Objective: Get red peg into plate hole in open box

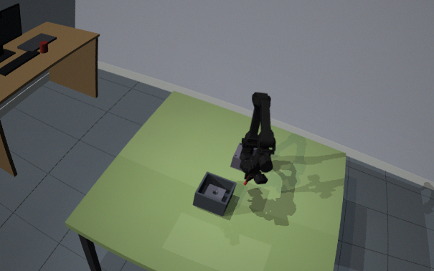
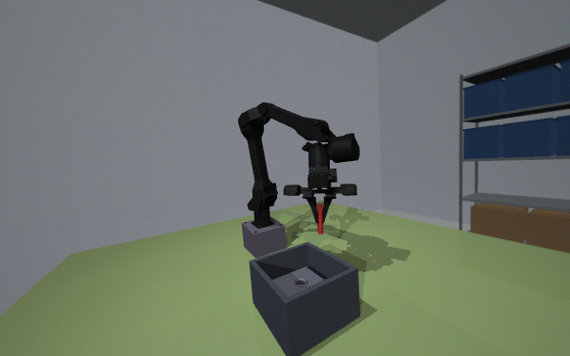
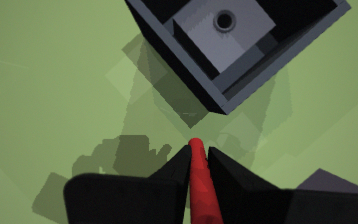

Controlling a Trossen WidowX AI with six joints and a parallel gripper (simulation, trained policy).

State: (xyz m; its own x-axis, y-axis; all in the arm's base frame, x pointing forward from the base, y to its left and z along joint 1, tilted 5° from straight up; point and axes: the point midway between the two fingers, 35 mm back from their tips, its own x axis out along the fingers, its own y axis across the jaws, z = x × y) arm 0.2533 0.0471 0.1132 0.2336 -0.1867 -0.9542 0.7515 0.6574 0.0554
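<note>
My gripper (image 1: 248,176) (image 2: 320,220) (image 3: 199,151) is shut on the red peg (image 1: 245,181) (image 2: 320,229) (image 3: 203,192). The peg hangs near upright, its lower end below the fingertips, held above the table and outside the box. The open dark grey box (image 1: 209,205) (image 2: 328,306) (image 3: 192,72) stands left of the peg in the top view, and ahead at the top of the wrist view. Inside it lies the lighter plate (image 1: 209,188) (image 2: 287,281) (image 3: 224,52) with an empty round hole (image 1: 215,192) (image 2: 301,283) (image 3: 224,20). The peg's upper end is partly hidden by the fingers.
The arm's base block (image 1: 235,161) (image 2: 265,240) (image 3: 325,183) stands behind the box, near the gripper. The box walls rise around the plate on all sides. The green table (image 1: 148,154) (image 2: 133,283) bears shadows of the arm. A desk and a shelf stand away from the table.
</note>
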